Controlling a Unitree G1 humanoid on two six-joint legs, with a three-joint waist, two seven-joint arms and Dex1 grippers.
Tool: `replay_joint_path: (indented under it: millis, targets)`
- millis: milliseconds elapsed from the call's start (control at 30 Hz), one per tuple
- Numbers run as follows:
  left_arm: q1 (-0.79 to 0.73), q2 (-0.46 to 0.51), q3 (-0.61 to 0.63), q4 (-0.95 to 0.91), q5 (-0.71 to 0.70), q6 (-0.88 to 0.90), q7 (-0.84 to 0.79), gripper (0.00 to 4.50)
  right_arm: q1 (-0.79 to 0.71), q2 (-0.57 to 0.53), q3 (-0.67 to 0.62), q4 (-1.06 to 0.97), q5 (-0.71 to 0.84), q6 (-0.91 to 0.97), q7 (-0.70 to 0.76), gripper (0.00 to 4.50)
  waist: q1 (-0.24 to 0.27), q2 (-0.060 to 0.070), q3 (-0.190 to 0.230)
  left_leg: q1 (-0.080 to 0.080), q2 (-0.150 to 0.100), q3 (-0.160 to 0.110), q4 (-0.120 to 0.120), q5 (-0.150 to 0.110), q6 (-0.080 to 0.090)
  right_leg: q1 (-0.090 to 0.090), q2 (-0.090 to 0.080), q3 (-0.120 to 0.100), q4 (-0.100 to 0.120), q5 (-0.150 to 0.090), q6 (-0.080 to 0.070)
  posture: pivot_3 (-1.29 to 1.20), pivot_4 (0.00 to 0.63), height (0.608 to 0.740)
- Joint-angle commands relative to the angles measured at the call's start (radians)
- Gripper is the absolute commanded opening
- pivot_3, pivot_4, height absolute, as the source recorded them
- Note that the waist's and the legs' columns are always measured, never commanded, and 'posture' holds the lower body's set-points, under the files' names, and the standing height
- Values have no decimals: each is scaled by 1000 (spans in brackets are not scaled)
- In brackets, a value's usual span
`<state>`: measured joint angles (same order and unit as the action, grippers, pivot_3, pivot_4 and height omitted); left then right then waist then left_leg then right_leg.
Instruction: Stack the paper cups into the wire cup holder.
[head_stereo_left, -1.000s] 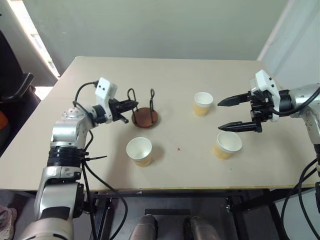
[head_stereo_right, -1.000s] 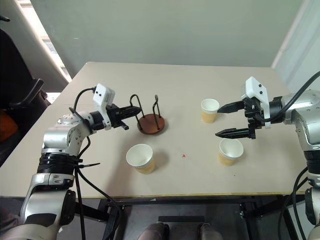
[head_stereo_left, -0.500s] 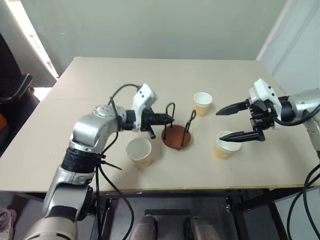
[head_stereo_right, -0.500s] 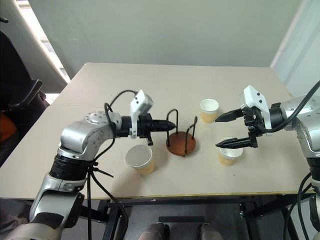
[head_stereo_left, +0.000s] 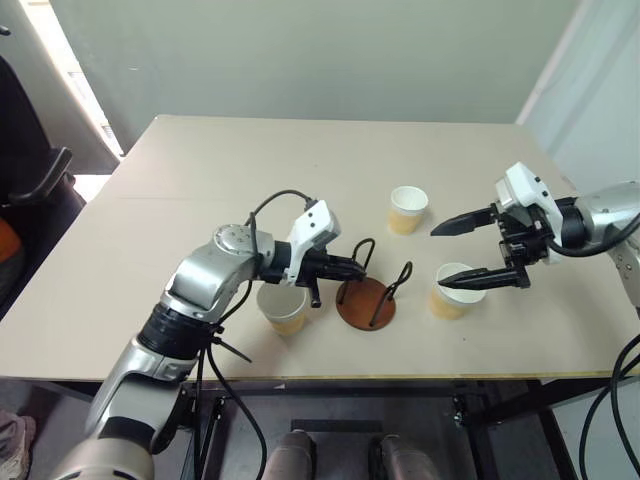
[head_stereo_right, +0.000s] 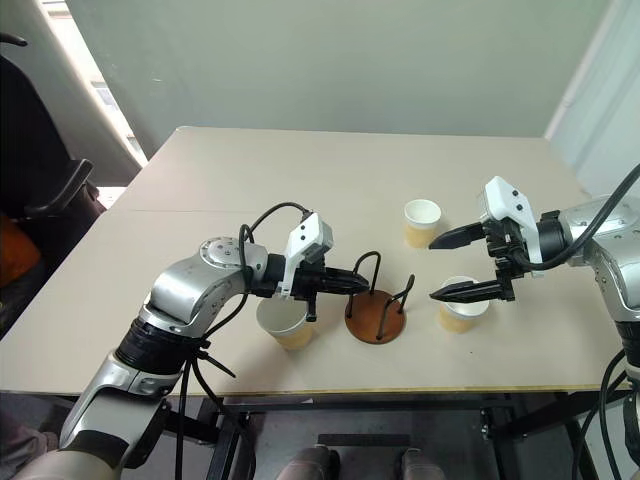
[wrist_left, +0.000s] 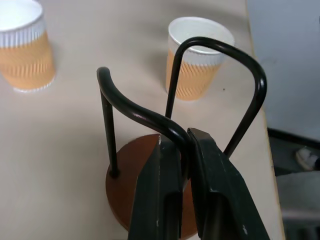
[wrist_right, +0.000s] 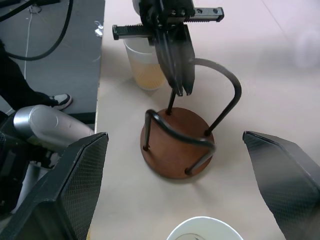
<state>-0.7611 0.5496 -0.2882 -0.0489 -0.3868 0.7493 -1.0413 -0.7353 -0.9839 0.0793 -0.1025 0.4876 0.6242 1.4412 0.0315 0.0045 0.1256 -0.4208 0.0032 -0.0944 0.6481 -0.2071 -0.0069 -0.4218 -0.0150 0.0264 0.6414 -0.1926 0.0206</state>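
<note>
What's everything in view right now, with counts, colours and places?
paper cups: three, white rims and tan-yellow sides, all upright on the table; one at the near edge beside the left gripper, one further back, one under the right gripper.
wire cup holder: one, reddish-brown disc base with two black wire loops, standing between the near cup and the right-hand cup, no cups in it.
table: one, beige, carrying everything.
left gripper: black jaws shut on one wire loop of the holder.
right gripper: black jaws open, above the right-hand cup, holding nothing.
</note>
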Motion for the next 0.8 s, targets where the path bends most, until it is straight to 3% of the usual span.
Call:
replay_joint_path:
  millis: [33,167,400,800]
  targets:
    - [22,-19,-32,27,44,-24,20,321,-9,-9,-38,-25,11,-1,-15,4500,3,0,0,1,0,0,0,0,0,1,0,0,0,-3,-3,0,150,740]
    - [26,-27,-33,47,62,-27,25,1506,-17,-9,-32,-19,6,-3,-21,4500,2,0,0,1,-2,0,1,0,2,3,-3,1,-1,-5,-4,0,150,740]
    - [9,2,-18,52,92,-44,21,3960,-5,-33,-26,-11,-4,-17,1,4500,-1,0,0,1,-3,0,0,-1,3,3,-3,1,-1,-5,-1,0,150,740]
    - [-67,85,88,35,49,-90,-61,3960,54,-124,96,4,-200,-140,41,4500,2,0,0,0,-3,0,0,-3,3,3,-3,1,-2,-6,1,0,150,740]
